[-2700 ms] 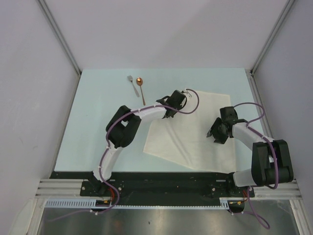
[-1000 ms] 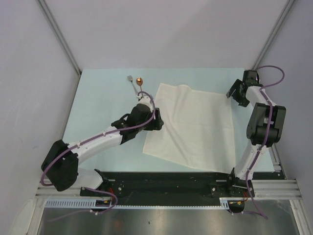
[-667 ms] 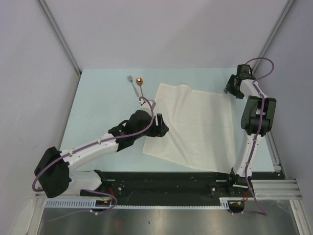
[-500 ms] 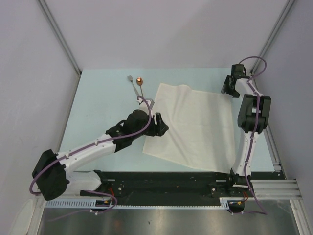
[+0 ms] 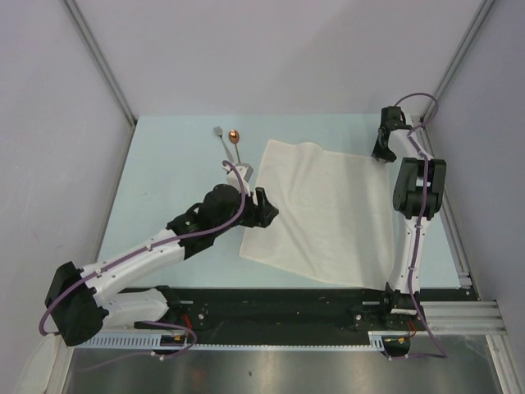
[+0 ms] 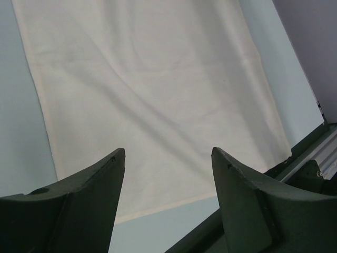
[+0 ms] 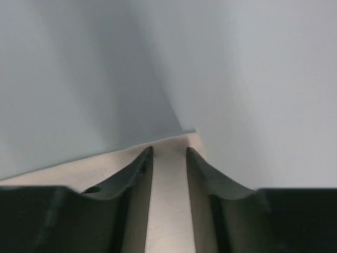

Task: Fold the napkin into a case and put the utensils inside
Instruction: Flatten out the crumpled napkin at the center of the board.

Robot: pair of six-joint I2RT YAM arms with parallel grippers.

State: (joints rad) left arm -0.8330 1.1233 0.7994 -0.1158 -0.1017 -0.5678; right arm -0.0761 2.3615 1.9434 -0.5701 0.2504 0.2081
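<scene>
Looking down from above, we see the napkin (image 5: 324, 213) lying spread in a single layer on the pale table (image 5: 164, 189), with a slight ripple near its far left corner. The left gripper (image 5: 267, 207) is raised well above the napkin's left edge. In its wrist view its jaws stand wide apart with nothing between them, and the cloth stretches out ahead of them. The right arm reaches to the far right corner of the napkin, where the right gripper (image 5: 381, 150) points down at the cloth. In its own camera the two fingers (image 7: 138, 166) are drawn close together with a strip of cream fabric in the narrow gap. The corner tip shows just past them, but we cannot tell whether they actually pinch it. The fork (image 5: 220, 134) and the copper-bowled spoon (image 5: 235, 135) lie side by side on the bare table, beyond the napkin's far left corner and apart from it.
</scene>
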